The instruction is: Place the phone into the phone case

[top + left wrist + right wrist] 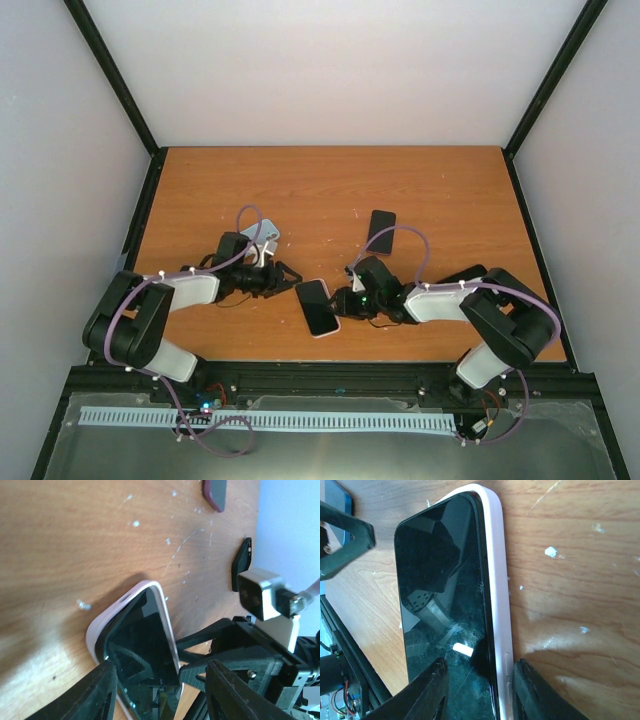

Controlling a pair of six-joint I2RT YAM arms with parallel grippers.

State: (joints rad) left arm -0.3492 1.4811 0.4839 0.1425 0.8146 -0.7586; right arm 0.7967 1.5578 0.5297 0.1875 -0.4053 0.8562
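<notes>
I'm straddling the phone case (495, 555) rim with the spread right end effector (480, 682), seemingly seating the phone (440, 580); spread left end effector (162, 690) is flanking it

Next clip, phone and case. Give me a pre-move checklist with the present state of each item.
1. The phone sits in the case along the rim nearest the right tool: ok.
2. Its opposite edge is seated too: cannot tell; no rim shows there in the right wrist view.
3. The left tool is open and is beside the phone's end: ok.
4. The right tool has a firm hold on the phone: cannot tell.
5. The two tools are apart from each other: ok.
6. The dark item at the back is away from both tools: ok.
</notes>
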